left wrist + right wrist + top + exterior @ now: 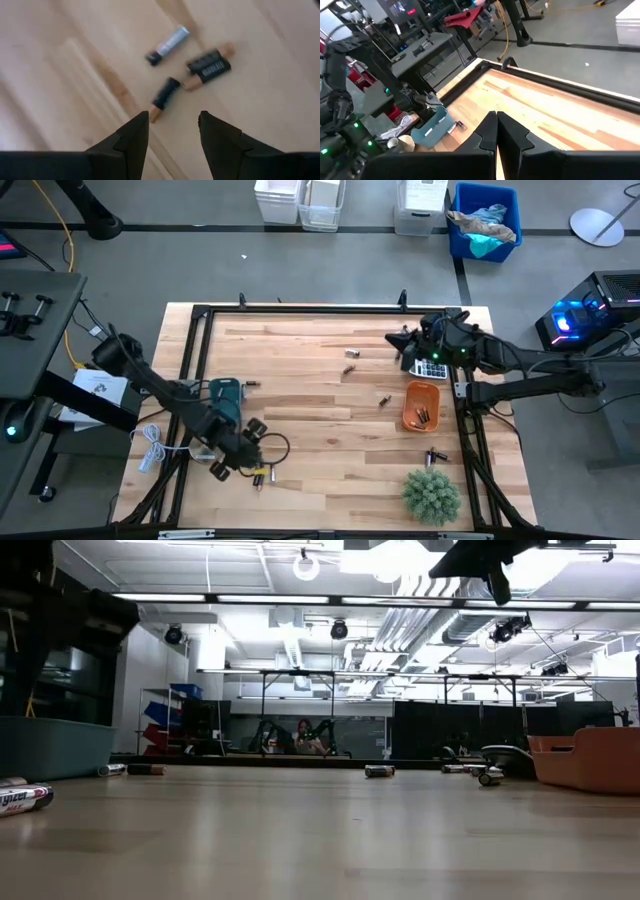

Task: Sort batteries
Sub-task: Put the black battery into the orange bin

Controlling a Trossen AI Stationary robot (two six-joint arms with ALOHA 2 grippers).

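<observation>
Four batteries lie on the wood just ahead of my left gripper (172, 125), which is open, empty and pointing down near the table's near-left part (255, 462): a silvery one (167, 44) and three black, copper-ended ones (210, 65) (162, 97). More batteries lie scattered mid-table (352, 352) (384, 400) (436, 455) and inside the orange tray (421, 405). A teal tray (225, 395) stands at the left. My right gripper (496, 132) is shut and empty, raised above the far right of the table (400, 338).
A grey calculator (432, 365) lies under the right arm next to the orange tray. A green artificial plant (432, 495) stands at the near right. A black frame (300, 308) borders the table. Cables and a paper sheet (100, 390) lie off the left edge.
</observation>
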